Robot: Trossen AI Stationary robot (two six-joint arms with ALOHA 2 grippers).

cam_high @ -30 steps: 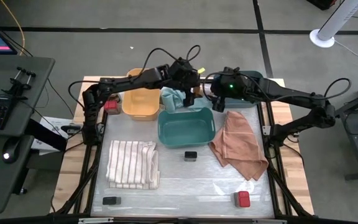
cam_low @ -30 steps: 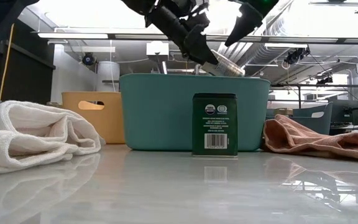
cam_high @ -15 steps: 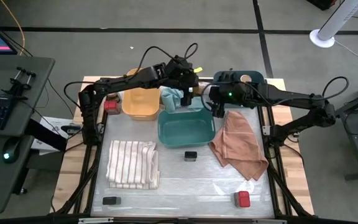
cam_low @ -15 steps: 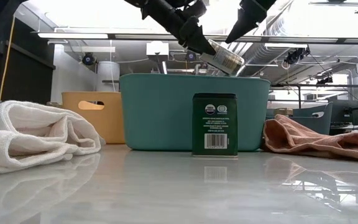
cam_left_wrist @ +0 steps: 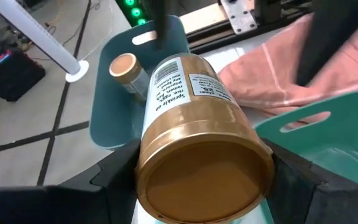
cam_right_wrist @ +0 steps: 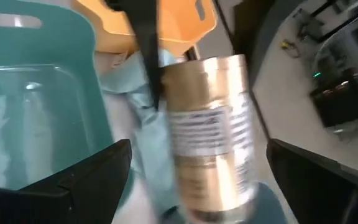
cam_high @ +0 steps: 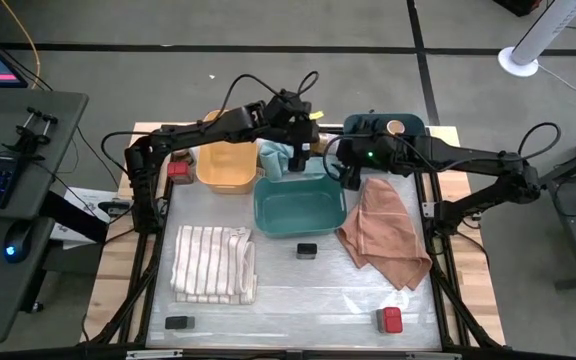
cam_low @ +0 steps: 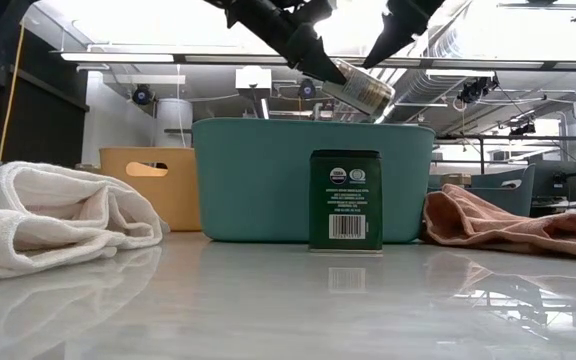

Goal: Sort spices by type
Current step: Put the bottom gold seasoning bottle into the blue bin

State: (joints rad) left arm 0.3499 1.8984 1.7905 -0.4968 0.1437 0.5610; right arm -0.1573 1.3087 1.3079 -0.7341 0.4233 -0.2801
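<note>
A dark green rectangular tin (cam_low: 345, 200) is seen standing on the counter in front of the teal plastic bin (cam_high: 300, 203). Above the bin's far rim, a round gold-lidded spice jar (cam_left_wrist: 201, 134) is gripped by the left tool (cam_high: 301, 150); the right tool (cam_high: 349, 172), spread wide and empty, is held just beside it. A tool collision is judged possible; open counter is left nearer.

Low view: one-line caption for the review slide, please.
Left gripper holds a tan-lidded jar tilted above the teal bin.
</note>
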